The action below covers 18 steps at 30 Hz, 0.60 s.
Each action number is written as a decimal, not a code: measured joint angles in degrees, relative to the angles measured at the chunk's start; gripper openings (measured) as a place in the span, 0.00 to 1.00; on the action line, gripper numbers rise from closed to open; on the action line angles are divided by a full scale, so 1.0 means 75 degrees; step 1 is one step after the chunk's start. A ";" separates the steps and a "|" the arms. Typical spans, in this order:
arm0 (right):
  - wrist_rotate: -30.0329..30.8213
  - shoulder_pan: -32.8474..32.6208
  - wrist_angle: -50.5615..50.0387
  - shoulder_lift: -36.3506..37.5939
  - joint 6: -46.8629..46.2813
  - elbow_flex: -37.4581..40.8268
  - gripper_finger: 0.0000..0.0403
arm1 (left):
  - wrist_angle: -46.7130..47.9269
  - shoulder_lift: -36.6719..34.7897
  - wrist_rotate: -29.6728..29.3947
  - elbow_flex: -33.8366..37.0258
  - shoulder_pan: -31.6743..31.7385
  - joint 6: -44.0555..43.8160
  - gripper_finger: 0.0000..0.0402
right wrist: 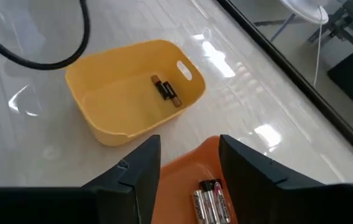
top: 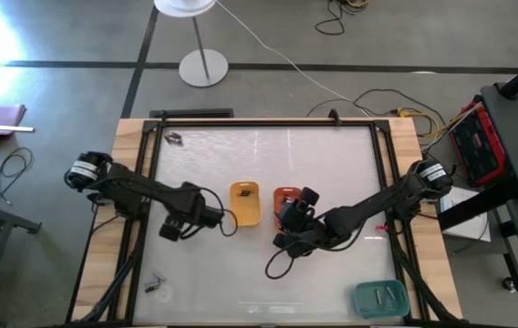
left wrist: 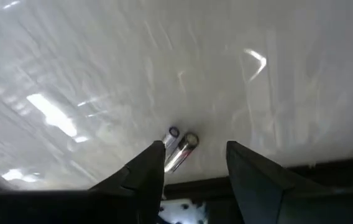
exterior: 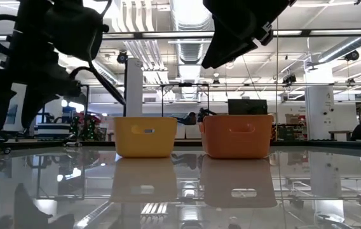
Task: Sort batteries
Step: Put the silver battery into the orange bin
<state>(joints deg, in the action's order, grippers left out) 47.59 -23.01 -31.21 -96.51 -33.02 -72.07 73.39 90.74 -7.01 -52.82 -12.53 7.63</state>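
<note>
The glossy surface (top: pixel 268 264) is slippery and some batteries lie loose on it. The yellow tray (right wrist: pixel 133 93) holds dark batteries (right wrist: pixel 166 90); the orange tray (right wrist: pixel 192 180) beside it holds silvery ones (right wrist: pixel 210 199). The right claw (right wrist: pixel 189 165) hangs spread and empty over the orange tray. The left claw (left wrist: pixel 195 168) hovers, spread, above a silvery pair (left wrist: pixel 179 149). Closing off-centre could roll one away or pinch both together.

Quick count: three trays total, one yellow tray (right wrist: pixel 133 87), one orange tray (right wrist: pixel 192 186), one teal tray (top: pixel 379 299). Two dark batteries (right wrist: pixel 166 90) in the yellow one, three batteries (right wrist: pixel 209 199) showing in the orange, two groups of batteries (left wrist: pixel 179 148) loose on the counter (left wrist: pixel 164 62).
</note>
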 joint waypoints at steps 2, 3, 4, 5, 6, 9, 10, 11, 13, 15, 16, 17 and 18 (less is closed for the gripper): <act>-0.0044 -0.0049 -0.0005 0.0000 -0.0103 0.0080 0.38 | 0.0157 0.0055 0.0003 0.0052 0.0000 0.0317 0.38; -0.0094 -0.0081 -0.0006 0.0000 -0.0195 0.0117 0.38 | 0.0292 0.0076 0.0003 0.0111 0.0000 0.0482 0.38; -0.0121 -0.0092 -0.0006 0.0000 -0.0290 0.0153 0.37 | 0.0401 0.0089 0.0003 0.0182 0.0000 0.0655 0.38; -0.0137 -0.0114 -0.0004 0.0000 -0.0386 0.0182 0.37 | 0.0447 0.0098 0.0004 0.0259 0.0000 0.0853 0.38; -0.0140 -0.0137 0.0001 0.0000 -0.0480 0.0215 0.37 | 0.0445 0.0102 0.0003 0.0357 0.0003 0.1034 0.38; -0.0140 -0.0214 -0.0005 0.0000 -0.0746 0.0271 0.37 | 0.0377 0.0105 0.0006 0.0696 0.0009 0.1424 0.38; -0.0140 -0.0238 0.0002 0.0000 -0.0852 0.0282 0.37 | 0.0319 0.0105 0.0003 0.0798 0.0009 0.1491 0.38; -0.0140 -0.0264 0.0001 0.0000 -0.0903 0.0296 0.38 | 0.0224 0.0105 0.0001 0.0895 0.0009 0.1534 0.38; -0.0140 -0.0306 0.0009 0.0000 -0.0994 0.0306 0.39 | 0.0016 0.0105 0.0000 0.1071 0.0009 0.1559 0.38; -0.0140 -0.0332 0.0034 0.0000 -0.1002 0.0312 0.40 | -0.0203 0.0105 -0.0003 0.1218 0.0009 0.1561 0.38; -0.0137 -0.0334 0.0035 0.0000 -0.1004 0.0312 0.40 | -0.0256 0.0105 -0.0003 0.1268 0.0009 0.1561 0.38; -0.0134 -0.0334 0.0033 0.0000 -0.1004 0.0312 0.41 | -0.0265 0.0105 -0.0006 0.1309 0.0009 0.1553 0.38; -0.0134 -0.0334 0.0038 0.0000 -0.1004 0.0312 0.41 | -0.0266 0.0105 -0.0006 0.1356 0.0009 0.1540 0.38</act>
<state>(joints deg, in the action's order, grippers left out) 46.59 -25.52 -30.92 -96.51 -40.56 -69.73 71.40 91.53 -7.05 -42.65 -12.47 19.18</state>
